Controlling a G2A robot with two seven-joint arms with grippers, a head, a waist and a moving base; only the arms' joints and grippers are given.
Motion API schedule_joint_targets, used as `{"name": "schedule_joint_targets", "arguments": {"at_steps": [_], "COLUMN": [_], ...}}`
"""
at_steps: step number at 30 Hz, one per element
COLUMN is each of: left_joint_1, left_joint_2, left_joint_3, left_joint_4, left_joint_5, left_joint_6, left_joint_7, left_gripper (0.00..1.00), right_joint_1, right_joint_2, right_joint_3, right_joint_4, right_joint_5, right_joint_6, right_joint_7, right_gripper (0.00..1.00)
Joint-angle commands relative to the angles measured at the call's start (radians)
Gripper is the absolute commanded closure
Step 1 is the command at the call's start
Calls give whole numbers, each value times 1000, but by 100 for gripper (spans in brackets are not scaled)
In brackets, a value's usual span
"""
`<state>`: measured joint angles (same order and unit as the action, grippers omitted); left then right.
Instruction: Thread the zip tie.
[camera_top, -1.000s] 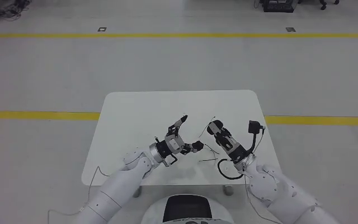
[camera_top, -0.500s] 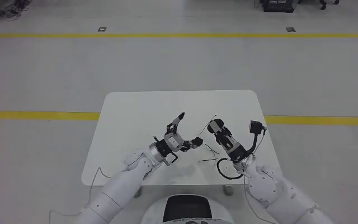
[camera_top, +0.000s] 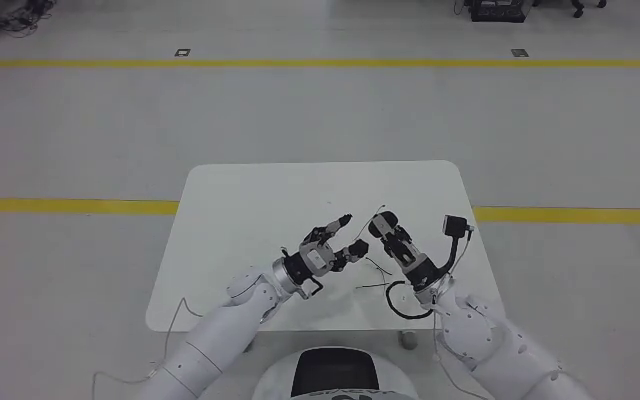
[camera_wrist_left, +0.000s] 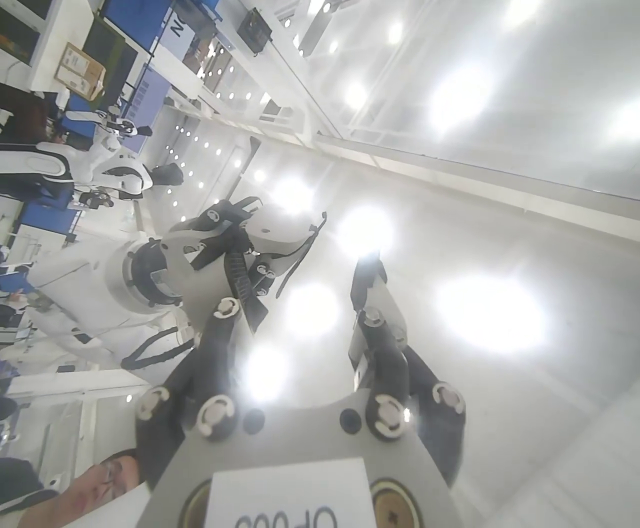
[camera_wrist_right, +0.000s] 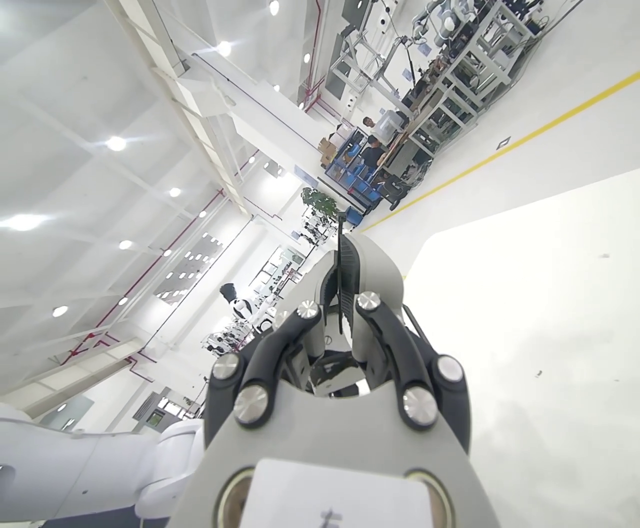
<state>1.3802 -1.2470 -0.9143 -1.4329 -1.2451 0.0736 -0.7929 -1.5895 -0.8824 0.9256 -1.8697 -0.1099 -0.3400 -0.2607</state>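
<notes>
My right gripper (camera_top: 382, 224) is shut on a thin black zip tie (camera_top: 384, 212) above the white table (camera_top: 250, 200), right of centre. In the right wrist view the zip tie (camera_wrist_right: 342, 280) stands upright between the closed fingers of that gripper (camera_wrist_right: 341, 260), its head poking past the tips. Just to the left, my left gripper (camera_top: 351, 231) is open, its two fingers spread towards the right one, with the zip tie's tail end between them. The left wrist view shows this gripper (camera_wrist_left: 300, 290) open, and the zip tie (camera_wrist_left: 306, 250) held in the right gripper (camera_wrist_left: 272, 235).
A few loose black zip ties (camera_top: 376, 270) lie on the table just below the two grippers. A black cable (camera_top: 400, 302) loops by the right forearm. The table's front edge (camera_top: 330, 325) is close behind the arms.
My left gripper has moved right, closer to the right gripper, and its open fingers have turned towards it. The right gripper has barely shifted and still holds the zip tie.
</notes>
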Motion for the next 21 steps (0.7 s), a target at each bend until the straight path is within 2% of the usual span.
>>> {"name": "schedule_joint_targets", "arguments": {"at_steps": [1,4,7,21], "left_joint_1": [-1,-1,-1,0], "left_joint_2": [-1,-1,-2,-2], "left_joint_3": [1,2,1,-3], "left_joint_4": [1,5,6,5], "left_joint_5": [0,-5,-9,-9], "left_joint_6": [-2,-2,-4,-1], "left_joint_7": [-7,-18,-22,-27], "left_gripper": [61,64,76,76], "right_joint_1": [-2,-6,-8,-22], "right_joint_2": [-3,-9,-14,-33], "right_joint_3": [3,5,9,32], "right_joint_4": [0,-1,-1,-1], "right_joint_5": [1,-1,-3,-15], "right_joint_6": [0,0,0,0], "right_joint_7": [5,13,22,60], "right_gripper": [100,100,100,100]}}
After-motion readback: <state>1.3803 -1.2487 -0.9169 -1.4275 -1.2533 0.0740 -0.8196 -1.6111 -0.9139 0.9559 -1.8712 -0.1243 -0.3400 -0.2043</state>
